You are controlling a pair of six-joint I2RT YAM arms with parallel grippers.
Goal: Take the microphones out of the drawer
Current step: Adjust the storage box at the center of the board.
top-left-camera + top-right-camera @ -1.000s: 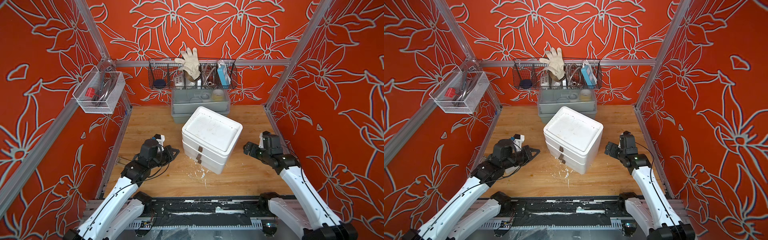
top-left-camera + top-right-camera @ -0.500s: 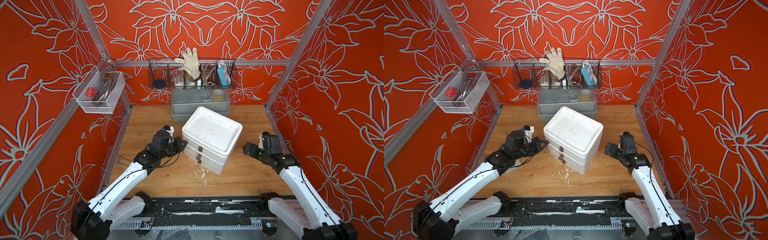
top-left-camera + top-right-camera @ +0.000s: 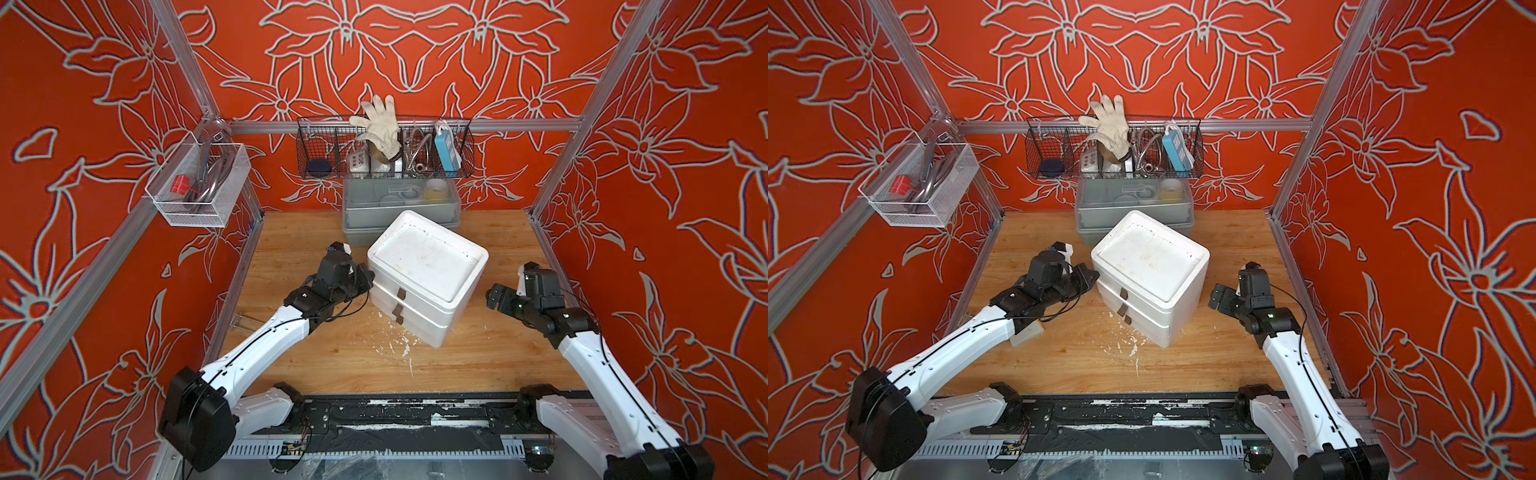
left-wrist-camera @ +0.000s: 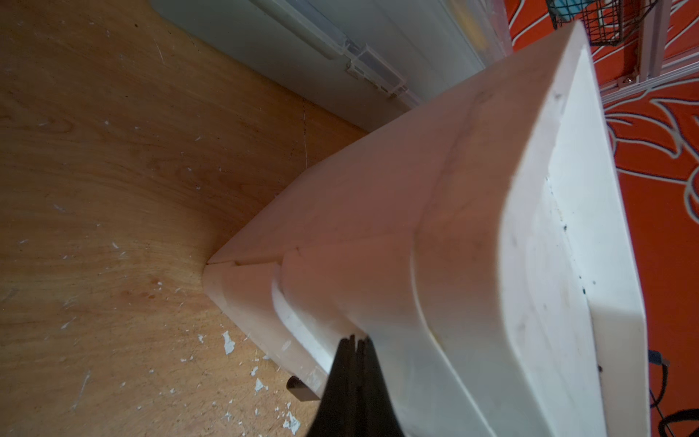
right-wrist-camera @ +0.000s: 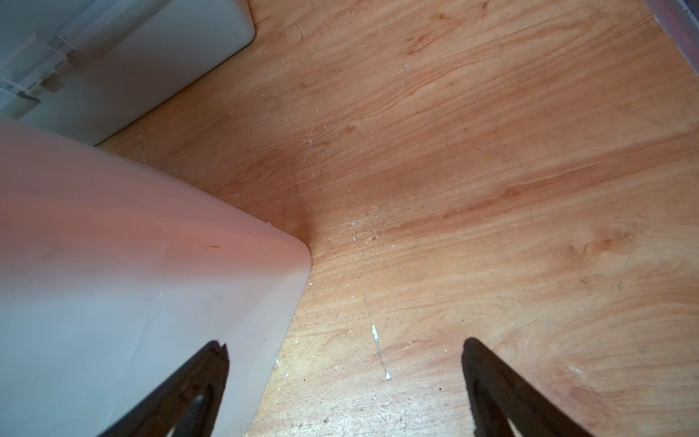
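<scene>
Orange flower-patterned walls (image 3: 415, 50) enclose a wooden floor (image 3: 332, 357).

Drawer unit (image 3: 428, 266) at table (image 3: 311, 357) centre, bin (image 3: 361, 232) just behind it, wire basket (image 3: 465, 141) above bin, mesh basket (image 3: 195, 208) on left wall

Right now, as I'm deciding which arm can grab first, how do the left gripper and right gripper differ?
The left gripper has its fingers shut; the right gripper has its fingers spread wide. The left gripper sits close to the white drawer unit, at its front corner; the right gripper hangs clear of it, off the opposite side. Both are black, hold nothing and point toward the unit.
</scene>
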